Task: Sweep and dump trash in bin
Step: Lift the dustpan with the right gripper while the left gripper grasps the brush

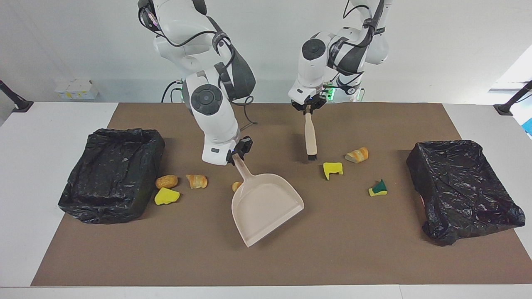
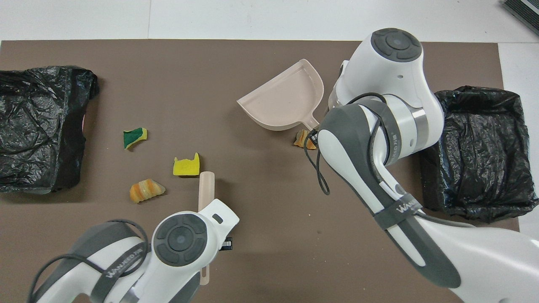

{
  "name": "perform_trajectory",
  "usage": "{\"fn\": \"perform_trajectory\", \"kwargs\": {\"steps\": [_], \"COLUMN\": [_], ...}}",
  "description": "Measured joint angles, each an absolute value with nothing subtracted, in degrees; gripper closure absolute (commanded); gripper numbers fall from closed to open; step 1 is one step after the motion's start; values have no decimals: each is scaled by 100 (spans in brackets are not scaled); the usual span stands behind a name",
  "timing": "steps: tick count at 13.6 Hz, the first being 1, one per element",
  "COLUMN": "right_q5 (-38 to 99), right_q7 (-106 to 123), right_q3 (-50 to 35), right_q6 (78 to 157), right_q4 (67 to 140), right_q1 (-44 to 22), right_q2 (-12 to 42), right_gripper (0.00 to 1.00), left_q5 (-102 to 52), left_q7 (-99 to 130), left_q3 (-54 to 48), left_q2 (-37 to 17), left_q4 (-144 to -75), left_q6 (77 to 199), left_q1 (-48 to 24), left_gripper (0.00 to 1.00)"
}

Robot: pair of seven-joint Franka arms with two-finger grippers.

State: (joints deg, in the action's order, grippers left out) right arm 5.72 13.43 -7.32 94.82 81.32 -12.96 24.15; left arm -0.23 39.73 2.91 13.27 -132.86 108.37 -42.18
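Observation:
My right gripper (image 1: 237,154) is shut on the handle of the beige dustpan (image 1: 266,205) (image 2: 284,101), which it holds slanted over the mat's middle. The pan partly covers one bread lump (image 1: 237,186) (image 2: 304,139). My left gripper (image 1: 308,109) is shut on the beige brush (image 1: 309,137) (image 2: 206,187), which hangs bristles down beside a yellow sponge chunk (image 1: 333,169) (image 2: 185,166) and a bread lump (image 1: 357,155) (image 2: 146,190). A green-faced sponge (image 1: 378,188) (image 2: 134,137) lies toward the left arm's end. A bread lump (image 1: 196,181), another lump (image 1: 166,181) and a yellow sponge (image 1: 166,196) lie by one bin.
Two black-lined bins stand on the brown mat (image 1: 357,249): one bin (image 1: 112,174) (image 2: 480,151) at the right arm's end and another bin (image 1: 463,189) (image 2: 40,126) at the left arm's end. In the overhead view both arms cover their own grippers.

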Motion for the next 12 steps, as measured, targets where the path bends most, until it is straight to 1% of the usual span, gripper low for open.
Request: {"fn": "perform_trajectory", "kwargs": {"steps": [2,5,6,8,10,12], "right_q5": [572,559,461,-79,-305,-344], "right_q7": [1852,2252,2428,2910,3052,3216], "right_q3": [-731,-760,-778,-791,-795,-793], "right_q6": [9232,9184,9181,9180,9180,9351], "right_q4": [8216,8403,8429,8438,8529,8868], "right_q1": [-1201,-1213,-1325,-1804,-2205,-2242], "right_q2": [2365,2268,2219,2107,1979,1811], "right_gripper": [100,100,100,100,100,100], "left_q5": [324,558,687,815,849,852], "left_q7": [3986,3987,3980,3963,3694,3419], "left_q3": [300,300,301,305,309,317], "left_q2": [1520,1533,1513,1485,1453,1373], "left_q4": [-13289,-13313,-13316,-13327,-13351,-13445], "left_q6": [10526,10471,10473,10477,10580,10696], "left_q1": [-3920,-3237,-2948,-2358,-1726,-1349], "left_gripper": [100,100,100,100,100,100]}}
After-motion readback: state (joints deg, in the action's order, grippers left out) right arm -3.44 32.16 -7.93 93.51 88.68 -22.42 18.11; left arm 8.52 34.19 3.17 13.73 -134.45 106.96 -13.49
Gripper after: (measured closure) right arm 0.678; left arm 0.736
